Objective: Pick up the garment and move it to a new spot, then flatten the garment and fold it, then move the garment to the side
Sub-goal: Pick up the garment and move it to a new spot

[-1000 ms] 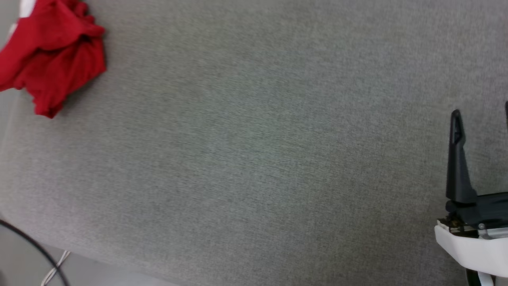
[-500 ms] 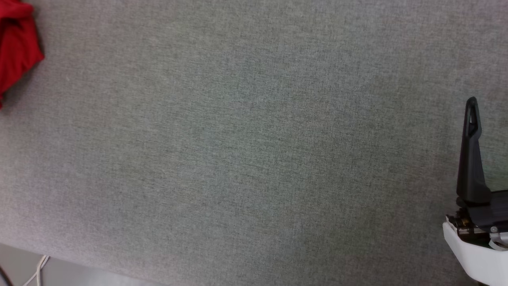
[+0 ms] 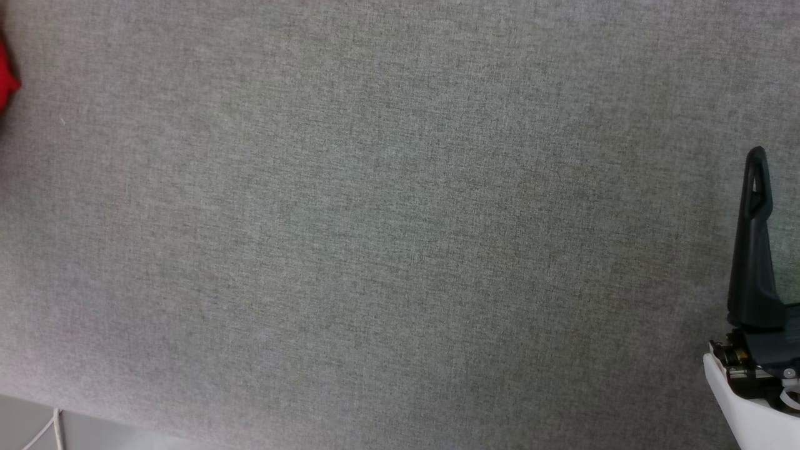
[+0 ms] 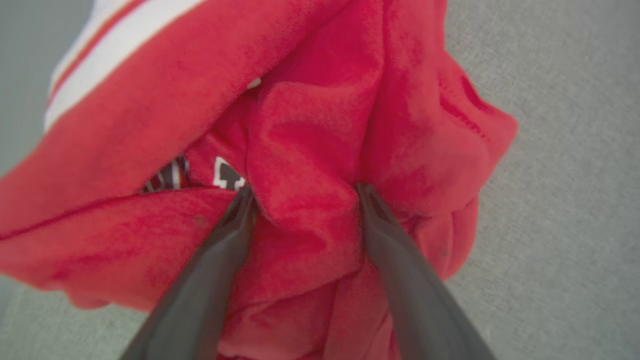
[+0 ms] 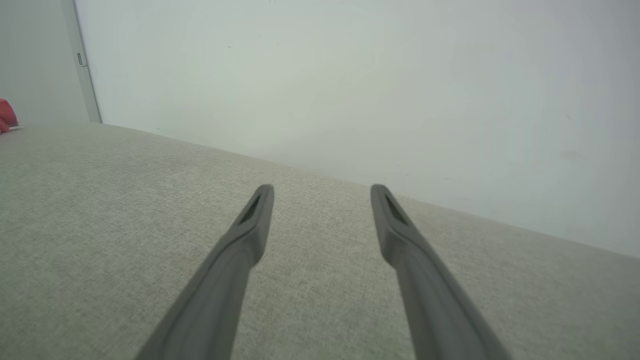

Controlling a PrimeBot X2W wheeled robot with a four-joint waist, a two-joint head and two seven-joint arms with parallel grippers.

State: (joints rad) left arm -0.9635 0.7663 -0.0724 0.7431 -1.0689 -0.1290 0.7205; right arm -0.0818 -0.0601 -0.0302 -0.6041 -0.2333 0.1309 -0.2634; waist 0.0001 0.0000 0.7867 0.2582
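The left gripper (image 4: 302, 192) is by far the nearer: at the centre of the left wrist view its fingers stand wide apart, tips sunk into the crumpled garment (image 4: 310, 125), with a ridge of red cloth running up between them (straddled, not pinched, I judge). The right gripper (image 5: 322, 200), spread and empty, hovers over the grey fabric surface (image 5: 100, 200); the garment sits at that frame's far left edge.

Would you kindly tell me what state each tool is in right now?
Left tool: open, astride a fold of the garment.
Right tool: open, empty.
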